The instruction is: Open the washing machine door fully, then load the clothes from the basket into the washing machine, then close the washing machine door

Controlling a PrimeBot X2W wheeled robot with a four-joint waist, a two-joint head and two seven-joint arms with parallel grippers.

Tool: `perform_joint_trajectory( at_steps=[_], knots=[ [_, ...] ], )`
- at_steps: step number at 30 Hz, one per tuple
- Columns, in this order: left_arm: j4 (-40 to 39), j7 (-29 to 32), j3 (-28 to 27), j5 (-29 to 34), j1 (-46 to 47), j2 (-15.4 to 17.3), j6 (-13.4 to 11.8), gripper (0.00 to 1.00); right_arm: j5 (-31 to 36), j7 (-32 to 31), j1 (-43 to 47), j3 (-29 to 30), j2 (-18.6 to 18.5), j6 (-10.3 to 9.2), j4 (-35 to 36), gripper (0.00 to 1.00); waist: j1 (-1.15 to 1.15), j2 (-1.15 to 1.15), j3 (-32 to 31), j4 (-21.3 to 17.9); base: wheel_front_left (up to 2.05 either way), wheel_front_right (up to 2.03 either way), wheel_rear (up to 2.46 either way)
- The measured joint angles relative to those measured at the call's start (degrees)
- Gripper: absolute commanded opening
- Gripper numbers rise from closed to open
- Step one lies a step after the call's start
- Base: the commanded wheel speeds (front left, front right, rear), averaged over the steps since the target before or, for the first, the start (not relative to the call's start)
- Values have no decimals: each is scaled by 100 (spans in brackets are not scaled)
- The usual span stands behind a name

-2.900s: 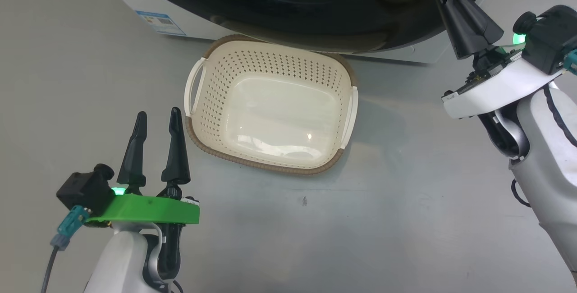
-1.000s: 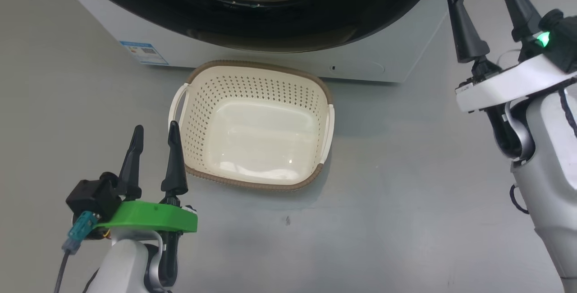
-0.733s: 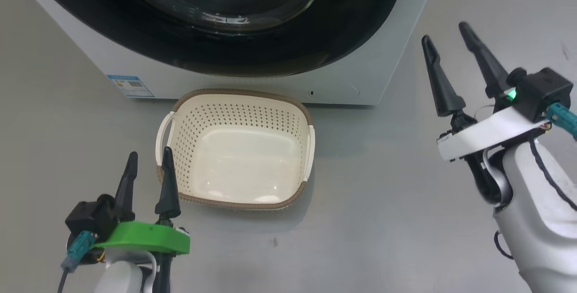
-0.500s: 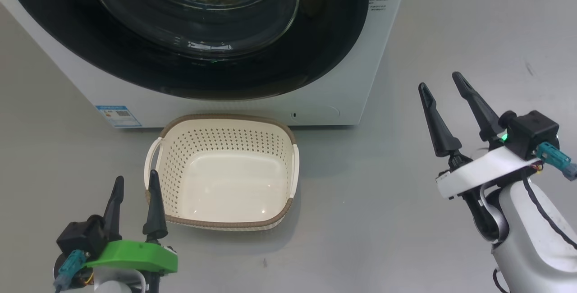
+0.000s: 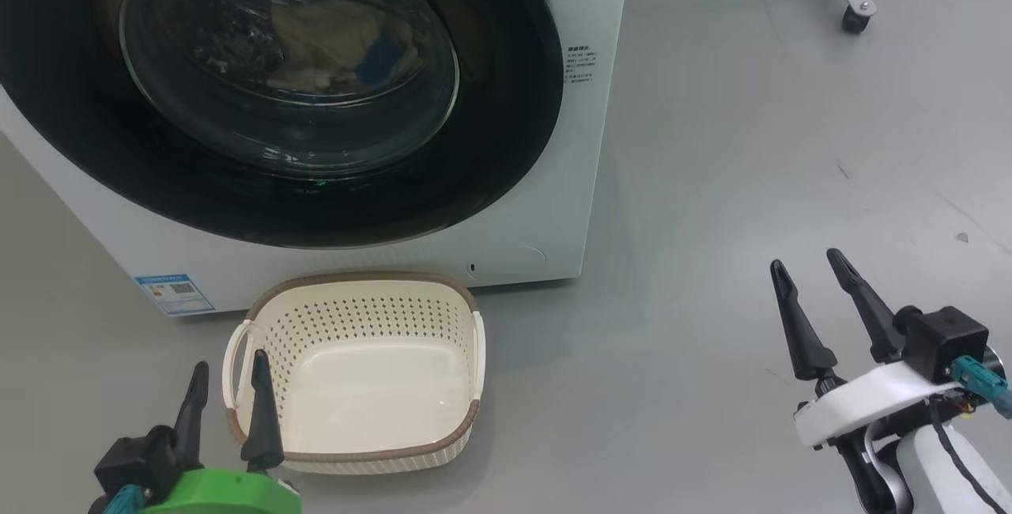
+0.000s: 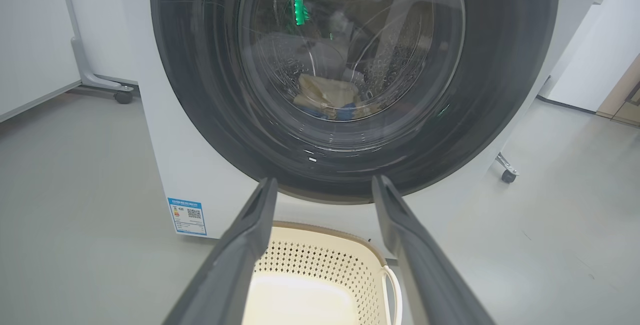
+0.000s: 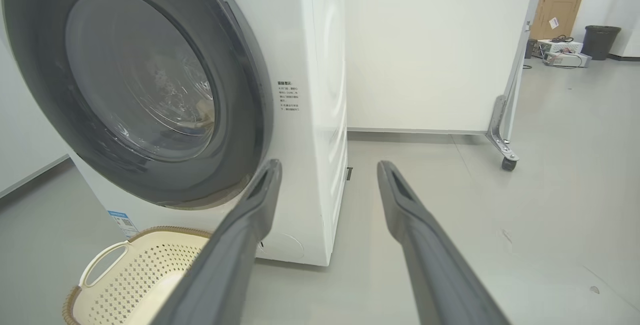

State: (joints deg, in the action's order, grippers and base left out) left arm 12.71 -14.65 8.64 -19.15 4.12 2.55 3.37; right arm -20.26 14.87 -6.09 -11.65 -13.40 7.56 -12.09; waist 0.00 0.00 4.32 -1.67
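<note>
Wide-spread left pincer [image 6: 325, 180] faces the closed washing machine door [image 6: 200, 90], clothes [image 6: 325, 96] inside.

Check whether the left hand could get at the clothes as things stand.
Probably not. The clothes lie inside the drum behind the washing machine door, which looks shut. The left hand is open and empty by the basket, but the door blocks the way.

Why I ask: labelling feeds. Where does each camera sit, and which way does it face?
Head: high up, looking down at the washing machine door and basket; left gripper and right gripper show, both open.
Left wrist: low, facing the door squarely; own fingers.
Right wrist: low, facing it obliquely; own fingers.
Shared: door and basket.
</note>
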Motion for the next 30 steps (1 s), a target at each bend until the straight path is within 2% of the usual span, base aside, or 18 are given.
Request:
perform_joint_trajectory(
  at_steps=[10, 30],
  knots=[
    [-22, 0, -169, 9, -243, -4, 10, 100, 200, 0, 460, 255, 9, 0, 120, 100, 0, 0, -344, -35, 0, 0, 0],
    [-132, 0, -405, 79, -381, -14, 53, 100, 288, 0, 598, 255, 88, 0, 280, 100, 0, 0, -349, 119, 0, 0, 0]
  ],
)
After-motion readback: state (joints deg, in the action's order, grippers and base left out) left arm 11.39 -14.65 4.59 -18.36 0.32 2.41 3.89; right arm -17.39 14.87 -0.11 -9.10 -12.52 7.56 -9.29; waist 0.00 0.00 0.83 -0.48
